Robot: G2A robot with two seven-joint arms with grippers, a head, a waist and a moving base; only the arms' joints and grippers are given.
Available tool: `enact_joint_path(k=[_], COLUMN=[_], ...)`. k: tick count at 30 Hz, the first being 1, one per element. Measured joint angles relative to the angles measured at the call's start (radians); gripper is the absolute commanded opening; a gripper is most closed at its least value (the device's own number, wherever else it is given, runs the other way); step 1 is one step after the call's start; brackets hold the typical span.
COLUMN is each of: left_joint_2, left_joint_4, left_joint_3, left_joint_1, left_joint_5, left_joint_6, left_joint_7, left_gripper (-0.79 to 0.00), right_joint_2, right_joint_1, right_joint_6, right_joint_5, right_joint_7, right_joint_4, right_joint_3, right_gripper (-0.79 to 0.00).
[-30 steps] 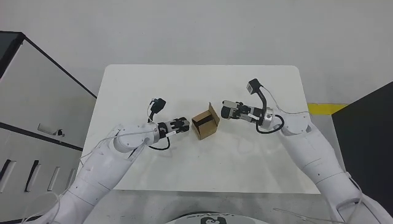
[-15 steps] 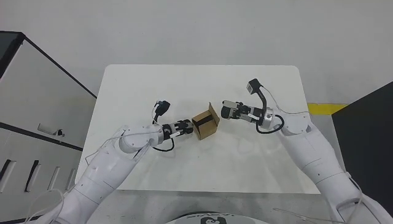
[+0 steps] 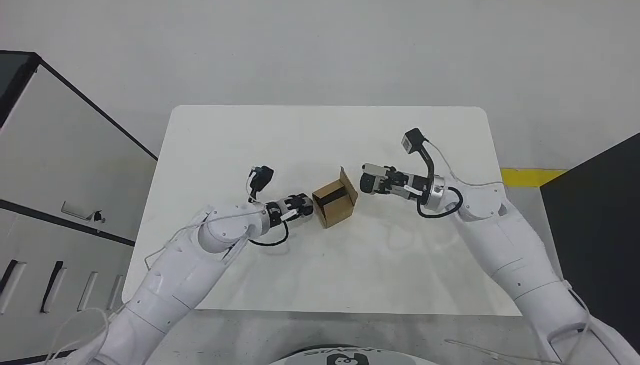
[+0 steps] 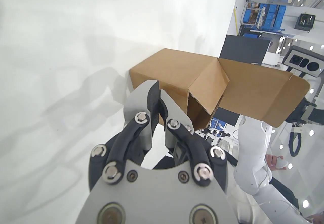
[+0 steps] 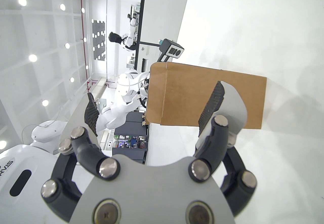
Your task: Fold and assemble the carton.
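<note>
From above, the carton (image 3: pixel 335 203) stands in the middle of the counter (image 3: pixel 420 265), one flap up. Left wrist view: the left tool (image 4: pixel 157 90) is almost closed at its left wall; if it pinches cardboard is hidden. Right wrist view: the right tool (image 5: pixel 154 92) is wide open and empty, just right of the carton.

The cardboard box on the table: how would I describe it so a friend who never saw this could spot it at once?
Find the white rectangular table; near its middle, between the left gripper and the right gripper, sits a small brown cardboard carton. It is the only brown thing on the table, with one flap standing open toward the right gripper.
</note>
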Motion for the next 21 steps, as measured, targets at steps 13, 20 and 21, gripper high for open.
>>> enact_joint_path(k=[13,20,21], left_joint_2=[-0.002,-0.002,-0.002], left_joint_4=[-0.041,-0.081,-0.087], left_joint_3=[0.004,-0.02,-0.023], left_joint_1=[0.027,0.066,0.07], left_joint_5=[0.004,-0.017,-0.018], left_joint_6=[0.021,0.007,0.007], left_joint_7=[0.002,0.04,0.042], left_gripper=[-0.785,-0.785,-0.785], right_joint_2=[0.0,0.0,0.0], right_joint_1=[0.0,0.0,0.0], right_joint_6=[0.0,0.0,0.0], right_joint_5=[0.0,0.0,0.0], right_joint_7=[0.0,0.0,0.0], right_joint_4=[0.0,0.0,0.0], right_joint_3=[0.0,0.0,0.0], right_gripper=[0.0,0.0,0.0])
